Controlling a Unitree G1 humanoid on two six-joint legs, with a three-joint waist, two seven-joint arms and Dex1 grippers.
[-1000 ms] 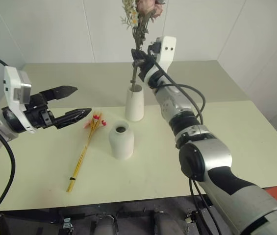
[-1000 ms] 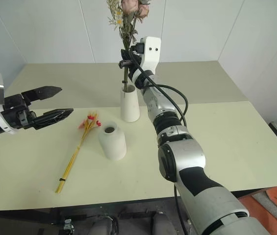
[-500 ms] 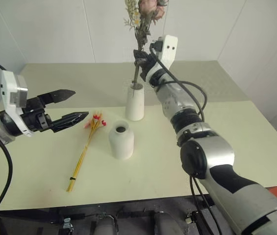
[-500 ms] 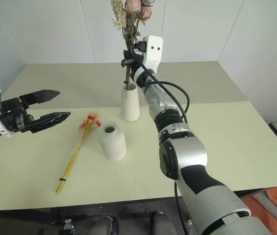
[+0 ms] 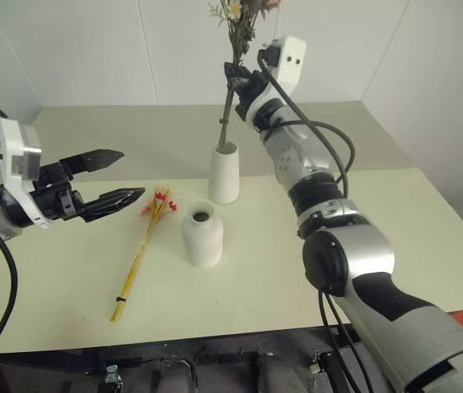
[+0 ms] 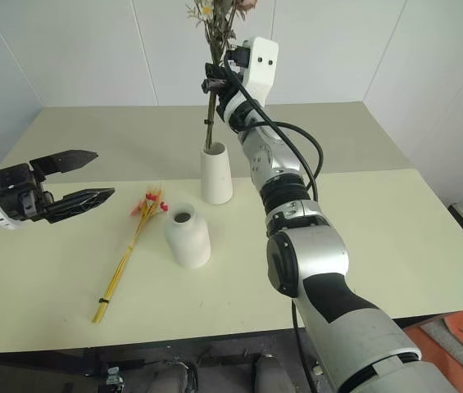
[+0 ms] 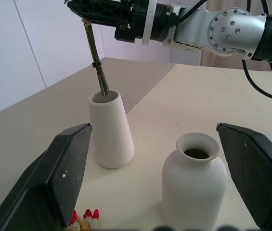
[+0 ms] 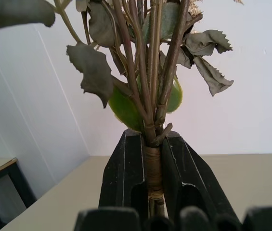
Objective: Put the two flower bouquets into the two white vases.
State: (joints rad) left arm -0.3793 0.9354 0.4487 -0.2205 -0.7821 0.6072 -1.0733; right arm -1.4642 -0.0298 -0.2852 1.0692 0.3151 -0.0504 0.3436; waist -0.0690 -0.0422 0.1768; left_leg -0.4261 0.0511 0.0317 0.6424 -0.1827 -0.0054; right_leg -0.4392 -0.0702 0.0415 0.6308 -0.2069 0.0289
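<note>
**Bouquet stem in the tall vase**

Table (image 5: 395, 213), pale, seen from my head camera. My right gripper (image 5: 238, 80) is clamped on the dark stem of the dried bunch (image 8: 148, 86), high above the far middle of the table; the stem's lower end sits inside the mouth of the tall tapered vase (image 5: 224, 173). Just nearer stands the short bottle-shaped vase (image 5: 202, 235), upright and apart from the tall one. The thin bundle of yellow stalks (image 5: 138, 262) lies flat to its left, red blossoms at the far end. My left gripper (image 5: 118, 175) hovers above the table's left side, fingers (image 7: 63, 178) spread wide apart, holding nothing.
</note>
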